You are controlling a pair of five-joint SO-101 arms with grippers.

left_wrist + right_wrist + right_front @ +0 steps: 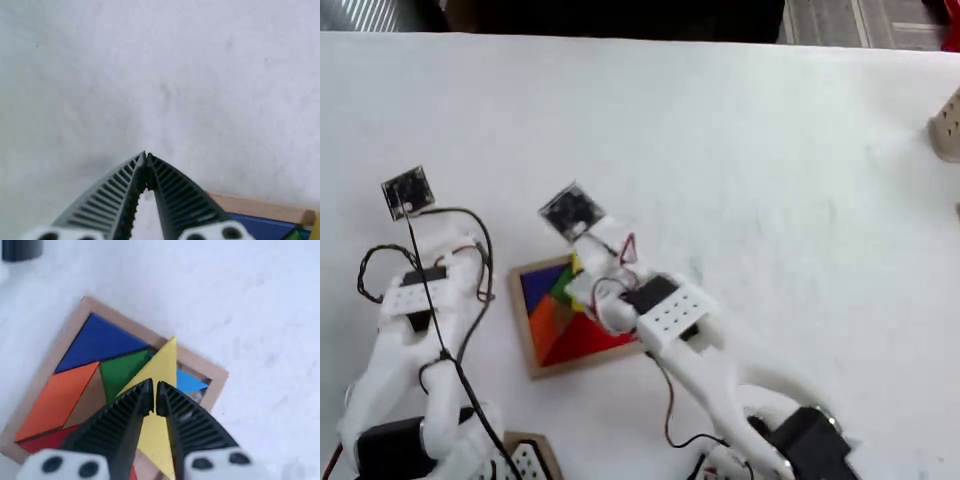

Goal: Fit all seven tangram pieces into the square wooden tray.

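Observation:
The square wooden tray [532, 345] [130, 327] lies between the two arms. Blue [100, 342], orange [60, 395], green [122, 370] and red [45, 442] pieces lie flat inside it. A yellow triangle [160, 365] [576, 266] rests tilted across the tray's far corner, partly covering a light blue piece [187, 382]. My right gripper [154, 390] [582, 275] is shut, its tips down on the yellow triangle. My left gripper [146, 156] is shut over bare table just beyond a tray corner [260, 207]; the left arm [420, 290] stands left of the tray.
The white table [740, 140] stretches wide beyond the tray. A perforated wooden object [946, 125] sits at the right edge. Another wooden block [535, 455] lies at the front between the arm bases. Black cables [470, 300] loop beside the left arm.

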